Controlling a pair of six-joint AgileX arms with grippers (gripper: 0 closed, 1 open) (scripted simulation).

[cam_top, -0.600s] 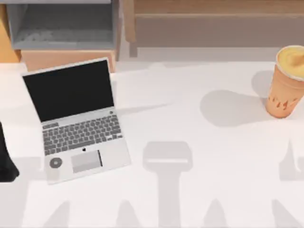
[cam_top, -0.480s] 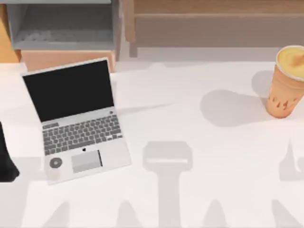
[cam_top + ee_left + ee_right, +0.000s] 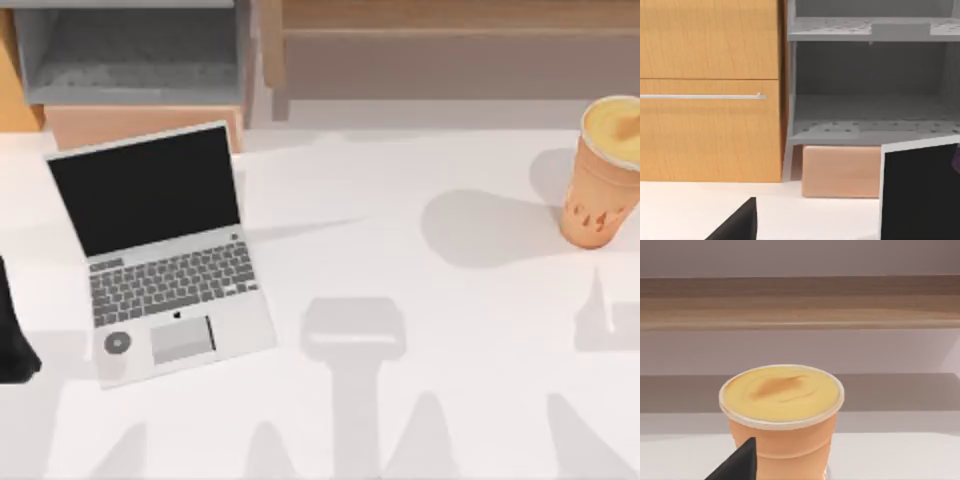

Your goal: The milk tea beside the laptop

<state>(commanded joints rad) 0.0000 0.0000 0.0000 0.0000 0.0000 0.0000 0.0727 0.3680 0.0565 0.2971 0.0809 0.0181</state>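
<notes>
Far left edge of the white table (image 3: pixel 420 300): dark bulk of the left arm (image 3: pixel 12 335), parked near the silver-grey laptop (image 3: pixel 160 250); finger state of the left gripper impossible to tell. Left half: open silver-grey notebook with black screen, grey keyboard, pale trackpad and round grey sticker, angled slightly, lid toward the far side, where a grey shelf unit (image 3: pixel 870 75) and wooden cabinet (image 3: pixel 710 90) stood. Centre: bare tabletop crossed by arm shadows, presumably the space meant to receive the cup. Far right: tapered orange-tan milk tea (image 3: pixel 605 170) with yellow-orange top, upright, well apart from the laptop, not yet moved. Right wrist view: cup (image 3: pixel 782 415) close ahead, apparently lined up for a grasp; right gripper's fingers likewise impossible to tell.
</notes>
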